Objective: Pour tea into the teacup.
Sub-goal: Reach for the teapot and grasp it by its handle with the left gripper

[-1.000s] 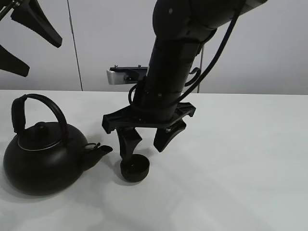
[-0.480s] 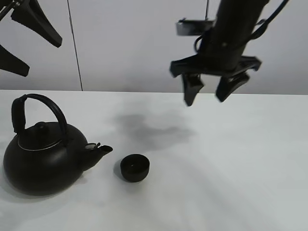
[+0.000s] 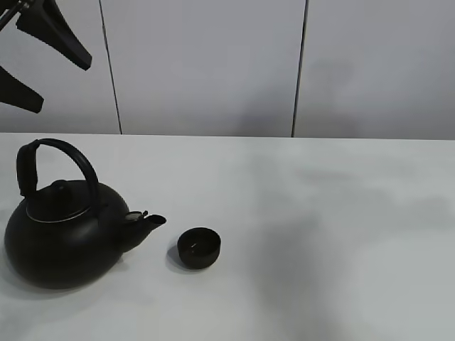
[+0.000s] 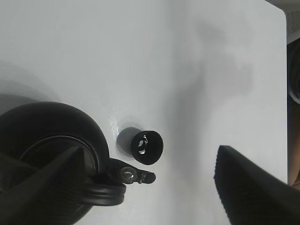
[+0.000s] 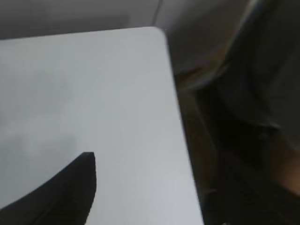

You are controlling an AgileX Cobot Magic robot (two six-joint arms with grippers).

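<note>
The small matte-black teacup [image 3: 198, 247] stands upright on the white table [image 3: 320, 234], just off the spout of the big black kettle [image 3: 60, 234]. My left gripper [image 3: 43, 60] hangs high above the kettle at the top left, open and empty. In the left wrist view it [image 4: 149, 148] looks straight down on the teacup [image 4: 146, 147] and the kettle [image 4: 51, 140], with its fingers [image 4: 253, 187] spread wide. My right gripper is out of the exterior view. The right wrist view shows both of its fingers [image 5: 61, 192], spread wide, holding nothing.
A grey panelled wall [image 3: 213, 64] stands behind the table. The right wrist view shows the table's corner and side edge [image 5: 176, 117], with dark floor and clutter beyond it.
My right arm has lifted away from the teacup, gone up and to the right, and left the exterior view. The teacup, kettle and left gripper have not moved.
</note>
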